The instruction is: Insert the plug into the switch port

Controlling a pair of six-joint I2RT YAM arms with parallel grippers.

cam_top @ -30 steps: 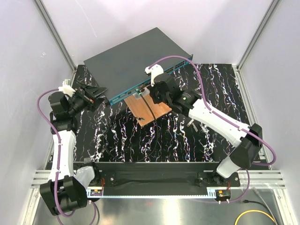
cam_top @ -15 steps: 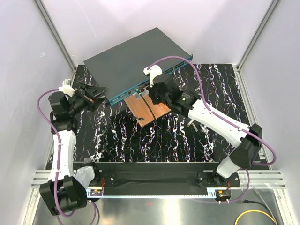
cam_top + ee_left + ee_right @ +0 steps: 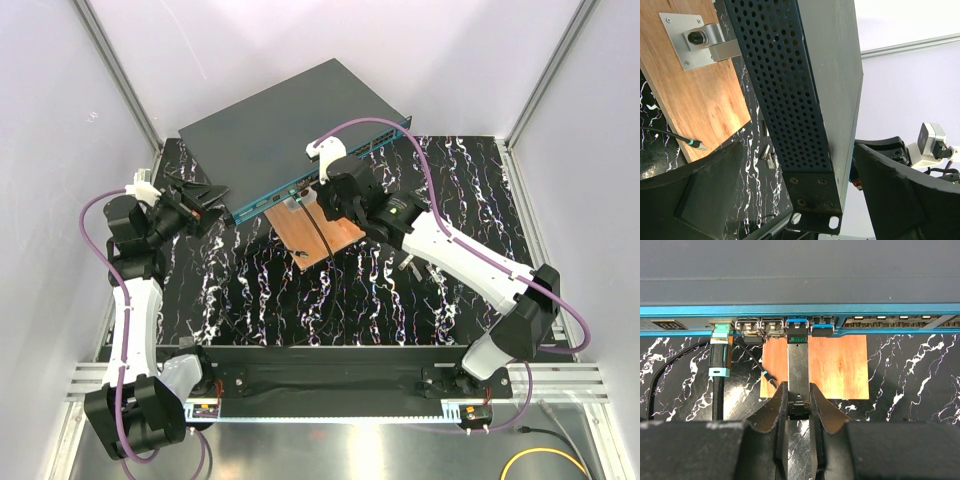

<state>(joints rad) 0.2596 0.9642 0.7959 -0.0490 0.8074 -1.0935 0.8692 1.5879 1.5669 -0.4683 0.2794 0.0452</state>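
The right fingers (image 3: 781,409) are clamped on the rear of the plug (image 3: 799,365), a long narrow metal body held straight out toward the switch (image 3: 800,270). The plug's nose, with a small green label, meets the switch's teal front face (image 3: 890,310) at one of the small ports; how deep it sits cannot be told. Just to the left of that port along the face, past two silvery sockets, a thick black cable with a teal boot (image 3: 720,360) is seated in the switch. Below the face, a copper-brown board (image 3: 835,365) lies flat on the black marbled worktop (image 3: 400,290), its far edge out of sight beneath the raised switch, with a thin black lead (image 3: 765,374) ending on its corner. The left fingers (image 3: 705,200) stand wide apart at the switch's left end, one on each side of its perforated side wall (image 3: 790,90) and screw-holed corner bracket, gripping nothing. From there a small metal mount (image 3: 692,40) shows screwed to the board beside the switch.
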